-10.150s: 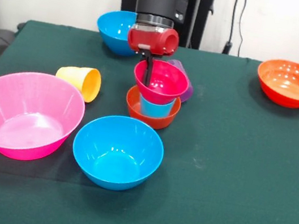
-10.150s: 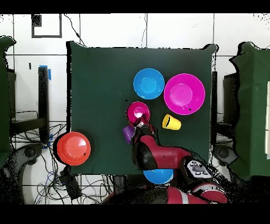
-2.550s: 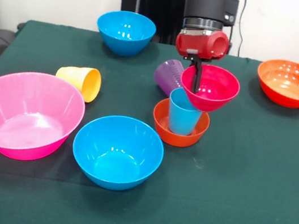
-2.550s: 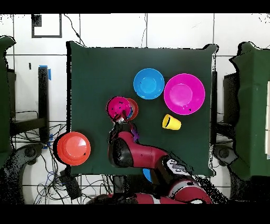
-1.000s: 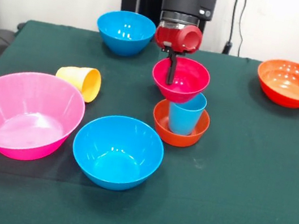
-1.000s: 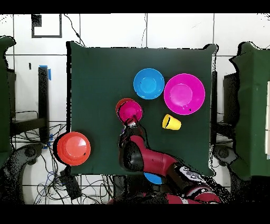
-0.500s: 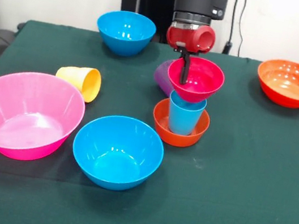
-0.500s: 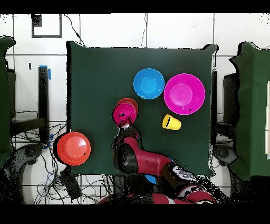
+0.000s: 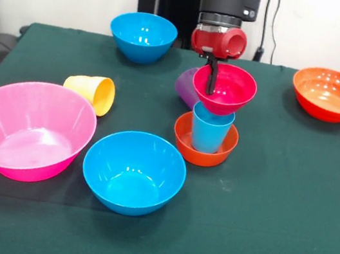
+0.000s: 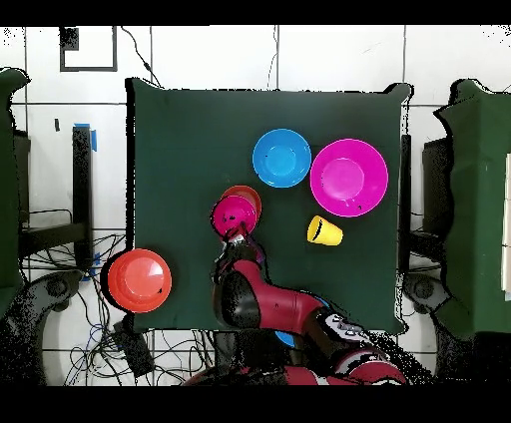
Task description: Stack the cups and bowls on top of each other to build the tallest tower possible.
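Since half a second ago, the small magenta bowl (image 9: 224, 88) has barely shifted right, gripped at its rim by the pincer (image 9: 212, 75) just over the light blue cup (image 9: 210, 128) in the small orange-red bowl (image 9: 205, 141). Placing appears underway; next it likely needs centring, lowering, then release.

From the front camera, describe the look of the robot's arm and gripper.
The arm is a thick cylinder: a red band at the top, a black section with a small pale label, then a ribbed metallic ring. Below sits a rounded glossy red wrist housing. The gripper shows as slim black fingers.
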